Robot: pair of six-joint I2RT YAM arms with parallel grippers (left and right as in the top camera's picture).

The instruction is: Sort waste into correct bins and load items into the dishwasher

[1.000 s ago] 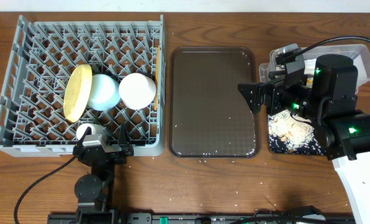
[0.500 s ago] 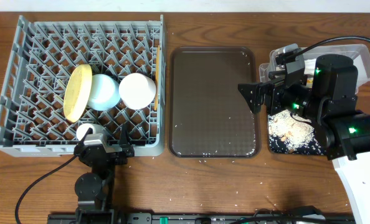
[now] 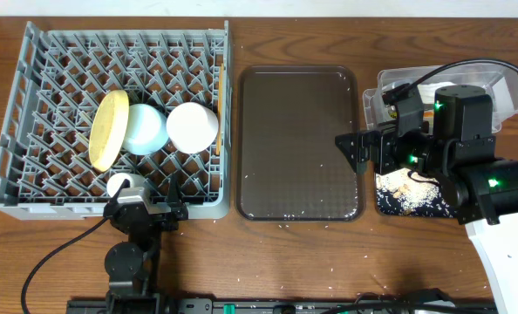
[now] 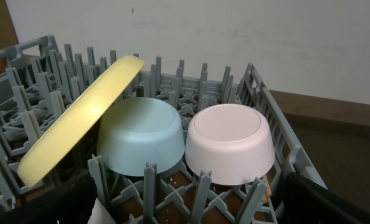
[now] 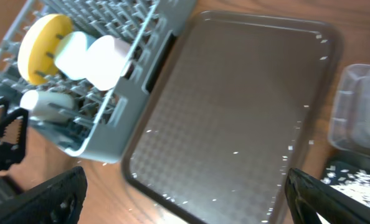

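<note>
— Looked over the dish rack (image 3: pixel 32 187)?
— Did. Found the yellow plate (image 3: pixel 109 129) leaning on edge inside the rack, the light blue bowl (image 3: pixel 146 129) against it and the white bowl (image 3: pixel 192 127) just beside, both upside down. Spotted a thin wooden strip (image 3: pixel 217 131) at the rack wall nearest the dark brown serving tray (image 3: pixel 299 144). Took it for the chopsticks, but could not tell for sure.
— And the waste?
— Saw whitish rice (image 3: pixel 412 187) heaped in the black tray (image 3: pixel 383 208), well apart from the rack, beyond the serving tray. Saw the clear tub (image 3: pixel 503 74) out there too, half hidden by the robot arm (image 3: pixel 473 113). Could not make out napkin or sachet. Noticed stray grains on the serving tray just beside the rack, and on the table (image 3: pixel 329 262) off the rack's corner.
— Grippers?
— Found the left gripper (image 3: pixel 144 208) at the rack's near wall, fingers spread, grasping nothing. Found the right gripper (image 3: pixel 350 146) over the serving-tray edge farthest from the rack, likewise released and empty.
— Judged it how far along?
— Reckoned the loading done or nearly so. Guessed only the scattered grains remained.
</note>
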